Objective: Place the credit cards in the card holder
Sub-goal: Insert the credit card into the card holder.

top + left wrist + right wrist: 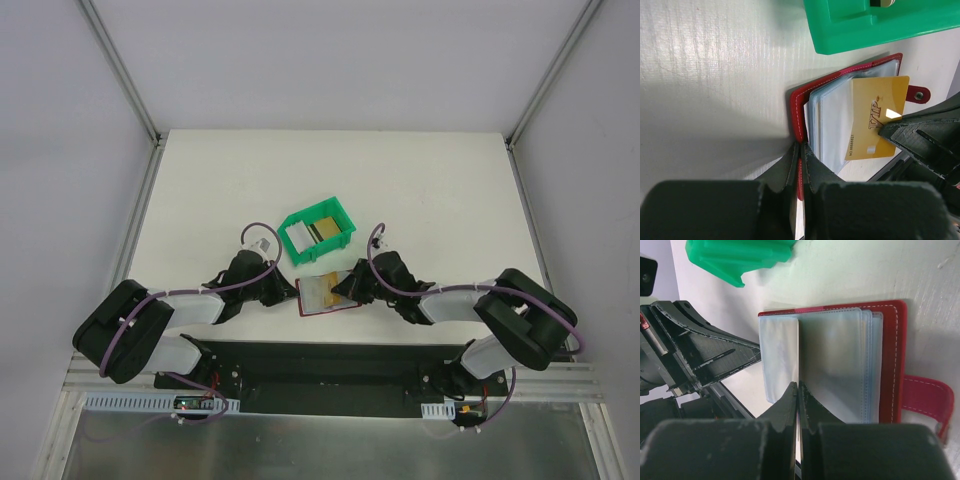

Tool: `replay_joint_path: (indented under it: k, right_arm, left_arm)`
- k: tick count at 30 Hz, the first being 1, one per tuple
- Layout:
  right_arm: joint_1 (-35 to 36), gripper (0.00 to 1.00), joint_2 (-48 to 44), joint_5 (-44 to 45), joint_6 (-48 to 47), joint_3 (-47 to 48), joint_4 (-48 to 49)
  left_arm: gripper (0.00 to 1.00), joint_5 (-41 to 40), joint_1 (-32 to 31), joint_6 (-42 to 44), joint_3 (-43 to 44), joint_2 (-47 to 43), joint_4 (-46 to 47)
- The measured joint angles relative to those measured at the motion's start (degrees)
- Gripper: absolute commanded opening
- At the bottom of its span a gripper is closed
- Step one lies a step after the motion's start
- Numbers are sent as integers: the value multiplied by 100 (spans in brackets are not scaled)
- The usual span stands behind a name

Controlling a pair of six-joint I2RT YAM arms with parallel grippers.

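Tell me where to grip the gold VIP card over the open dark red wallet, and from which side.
Pinch the gold plastic VIP card by the edge farthest from the clear plastic pockets, coming from the red snap tab side. It is thin and flat, so only an edge pinch suits, probably leaving the pocket-side edge free to slide in. The right gripper is shut there.
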Motion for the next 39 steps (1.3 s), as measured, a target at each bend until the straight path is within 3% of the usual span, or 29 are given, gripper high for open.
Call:
replay_joint_path:
  k: [32, 39]
  right_arm:
    - [-494, 0, 273, -612, -592, -46, 334]
    - [-476, 0, -275, -925, -804, -24, -92]
  left_arm:
    - [0, -2, 0, -4, -2, -15, -20]
    - [0, -4, 0, -2, -2, -15, -35]
